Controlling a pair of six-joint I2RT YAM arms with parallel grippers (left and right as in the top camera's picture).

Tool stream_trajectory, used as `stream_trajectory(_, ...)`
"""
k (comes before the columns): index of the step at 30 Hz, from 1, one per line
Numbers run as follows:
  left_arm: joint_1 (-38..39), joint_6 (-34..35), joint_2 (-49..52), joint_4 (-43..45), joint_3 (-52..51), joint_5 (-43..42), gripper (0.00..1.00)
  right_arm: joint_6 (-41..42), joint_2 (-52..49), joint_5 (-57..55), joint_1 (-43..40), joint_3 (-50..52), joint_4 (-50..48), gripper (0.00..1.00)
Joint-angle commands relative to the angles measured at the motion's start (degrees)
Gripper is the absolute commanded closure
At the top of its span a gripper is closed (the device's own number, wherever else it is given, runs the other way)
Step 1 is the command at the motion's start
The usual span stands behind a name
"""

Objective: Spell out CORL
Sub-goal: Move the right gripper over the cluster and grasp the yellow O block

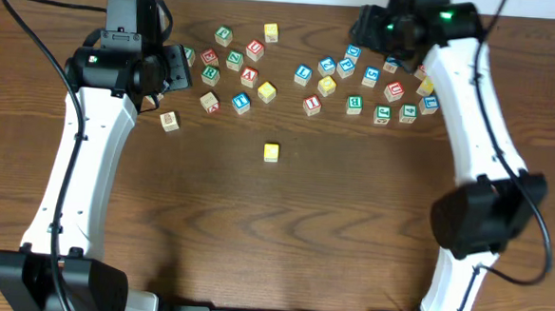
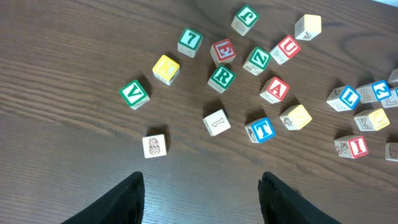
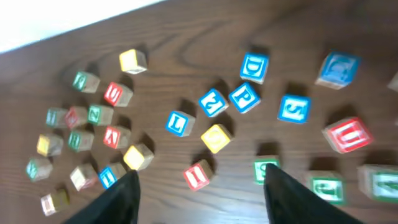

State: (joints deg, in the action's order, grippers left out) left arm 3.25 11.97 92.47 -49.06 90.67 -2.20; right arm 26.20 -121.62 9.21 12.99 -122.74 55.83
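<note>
I see a dark brown wood-grain surface (image 1: 331, 225) filling my overhead view. In my right wrist view a pale white area (image 3: 56, 22) lies past its edge at 11 o'clock. The light is even and the shadows soft.

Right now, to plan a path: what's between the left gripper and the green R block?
One pale picture block lies there; left wrist view shows it.

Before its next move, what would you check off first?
1. Left jaws empty: ok, apart with nothing between.
2. Right jaws empty: ok.
3. Green R face up: ok.
4. Blue L in sight: ok.
5. Letter on lone yellow cube: cannot tell.
6. Word finished: not ok, one cube set out.
</note>
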Motion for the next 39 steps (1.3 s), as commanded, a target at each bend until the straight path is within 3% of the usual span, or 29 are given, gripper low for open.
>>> stream_trajectory(1,-0.1,-0.6,-0.7,-0.1,1.0,0.7,0.42,8.8,-4.5,-1.9,1.8,-1.0,-1.4,0.45)
stream_trajectory(14,0.0,-0.5,-0.7,-0.2,-0.2,0.7,0.42,17.5,-13.3,-6.7,5.9,-1.0,-3.3,0.46)
stream_trajectory(27,0.0,-0.5,-0.7,-0.2,-0.2,0.7,0.42,18.0,-14.5,-9.1,5.9,-0.8,-0.3,0.49)
stream_trajectory(39,-0.1,-0.5,-0.7,-0.3,-0.5,0.7,0.42,18.6,-18.9,-8.9,5.9,-0.8,-3.4,0.50)
